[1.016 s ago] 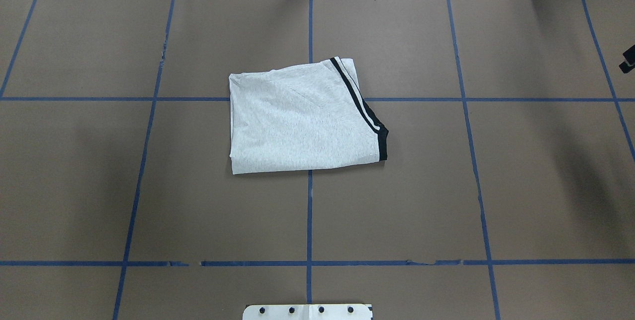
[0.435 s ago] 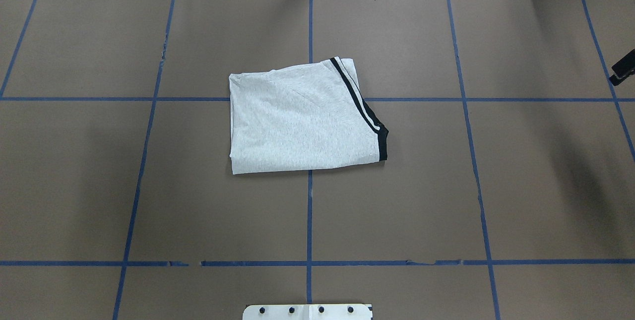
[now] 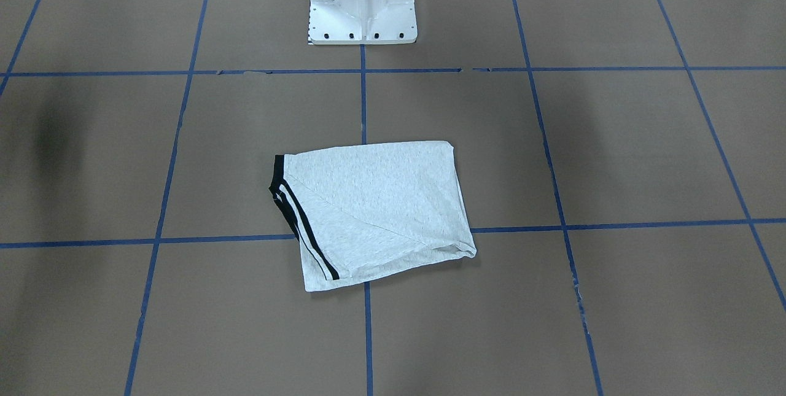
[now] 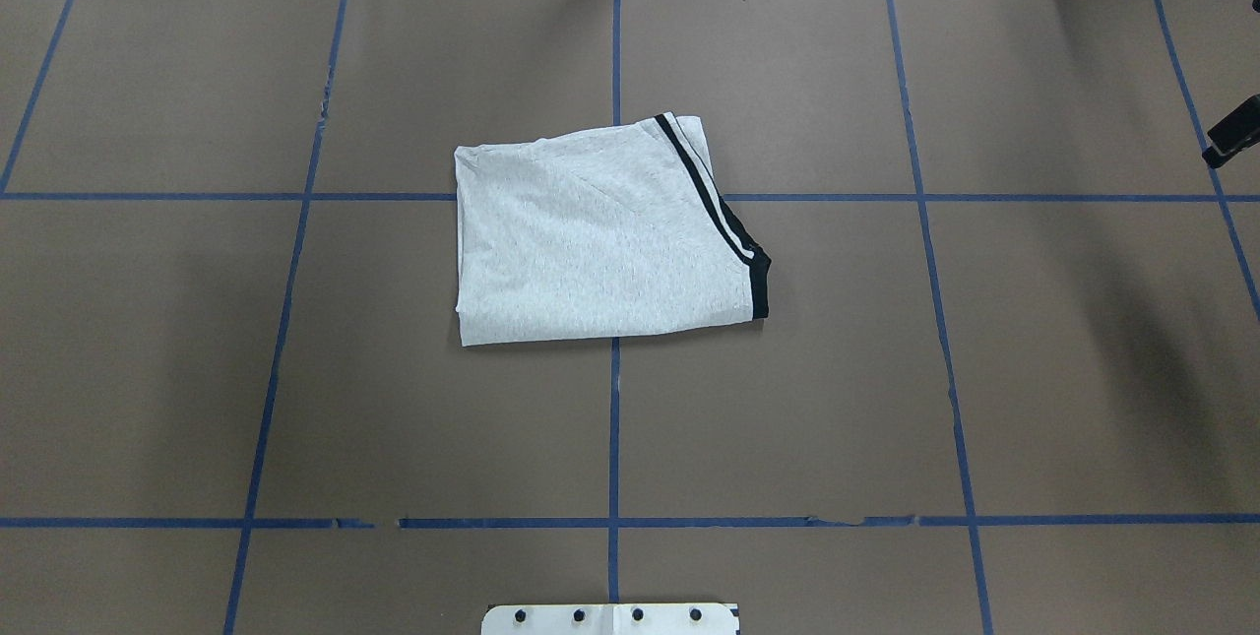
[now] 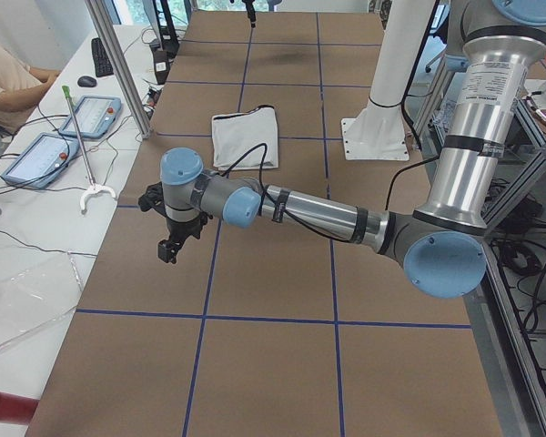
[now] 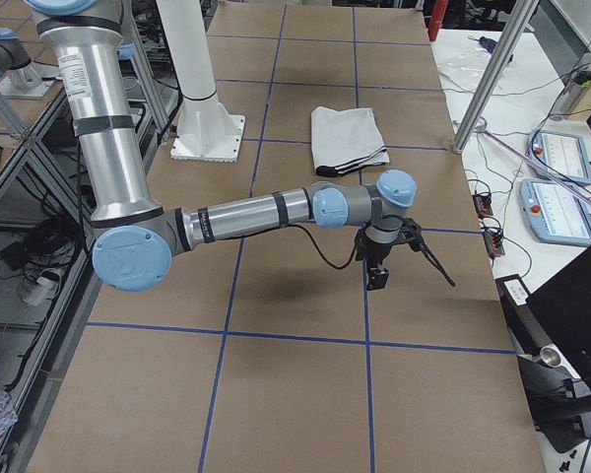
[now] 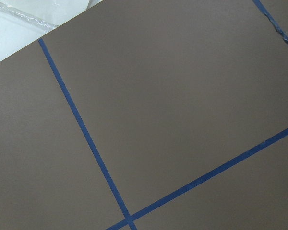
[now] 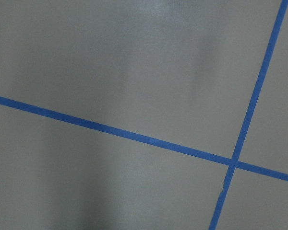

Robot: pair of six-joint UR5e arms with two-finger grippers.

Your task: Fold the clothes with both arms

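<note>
The clothes are one light grey T-shirt (image 4: 591,241), folded into a rough rectangle at the table's middle, with black stripes (image 4: 714,207) along its right edge. It also lies flat in the front-facing view (image 3: 374,205) and both side views (image 5: 244,138) (image 6: 347,138). No gripper touches it. My left gripper (image 5: 168,252) hangs over bare table far to the shirt's left, and I cannot tell its state. My right gripper (image 6: 377,279) hangs far to the shirt's right. Only a black tip (image 4: 1230,141) shows overhead, so I cannot tell its state. Both wrist views hold brown paper and blue tape.
The white pedestal (image 3: 362,0) stands at the robot's side of the table. Brown paper with blue tape lines (image 4: 614,418) covers the table. Control tablets (image 5: 91,116) and a person's arm (image 5: 5,82) are on a side bench, and a laptop (image 6: 571,325) sits beyond the far edge.
The black tip of my right gripper has come slightly further into the overhead view's right edge and a little lower. The shirt has not moved.
</note>
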